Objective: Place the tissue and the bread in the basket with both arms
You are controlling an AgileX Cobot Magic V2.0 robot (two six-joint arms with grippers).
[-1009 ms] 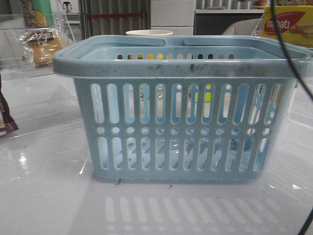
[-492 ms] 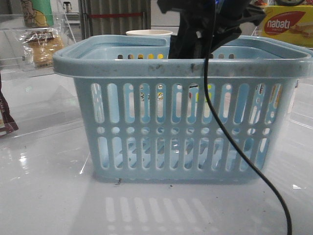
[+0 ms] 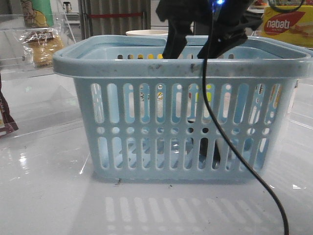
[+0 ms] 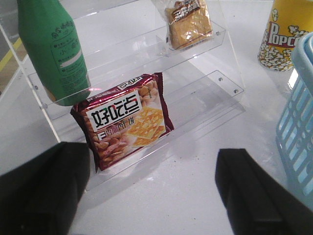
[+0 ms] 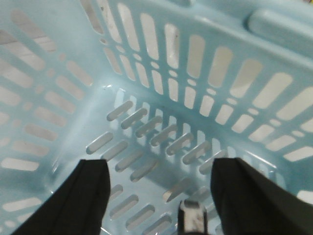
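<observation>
The light-blue basket (image 3: 181, 68) stands in the middle of the table. My right gripper (image 3: 187, 55) hangs open just over its rim, with nothing between its jaws. The tissue, a small dark pack (image 5: 193, 218), lies on the basket floor (image 5: 146, 132) below my right gripper (image 5: 161, 171); it also shows dark through the front slots (image 3: 204, 146). The bread (image 3: 41, 46) in its clear bag sits on a clear shelf at the far left, also in the left wrist view (image 4: 188, 19). My left gripper (image 4: 151, 196) is open and empty over the table, short of the shelf.
A clear acrylic stepped shelf (image 4: 215, 78) holds a green bottle (image 4: 49, 49) and a glossy maroon pouch (image 4: 124, 120). A popcorn cup (image 4: 283, 34) stands beside the basket (image 4: 298, 122). A yellow-red nabati box (image 3: 288, 24) is at the back right. A black cable (image 3: 230, 142) hangs before the basket.
My right gripper came in over the basket, then opened its jaws. The dark tissue pack now lies on the basket floor, where nothing dark showed before.
</observation>
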